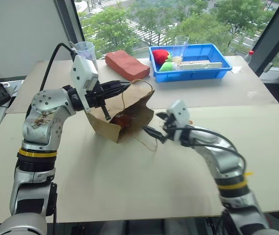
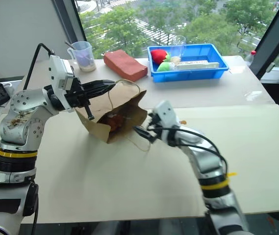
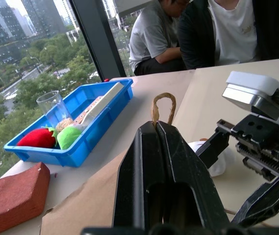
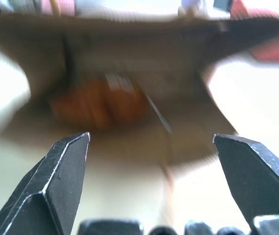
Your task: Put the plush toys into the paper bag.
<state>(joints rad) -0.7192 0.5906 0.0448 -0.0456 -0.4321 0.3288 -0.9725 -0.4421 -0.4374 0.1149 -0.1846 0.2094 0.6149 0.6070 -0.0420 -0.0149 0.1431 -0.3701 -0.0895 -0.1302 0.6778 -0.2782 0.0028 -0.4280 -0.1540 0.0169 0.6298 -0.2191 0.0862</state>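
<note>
On the tabletop (image 1: 129,196), the paper bag (image 1: 137,115) lies tipped, mouth toward the right fingers (image 1: 155,125), which are spread wide and empty just outside it. Left fingers (image 1: 114,88) pinch the bag's cord handle. Orange-brown plush toy (image 2: 114,121) sits inside.

Brown paper bag (image 1: 129,112), seemingly orange plush toy (image 4: 97,103) inside.
</note>
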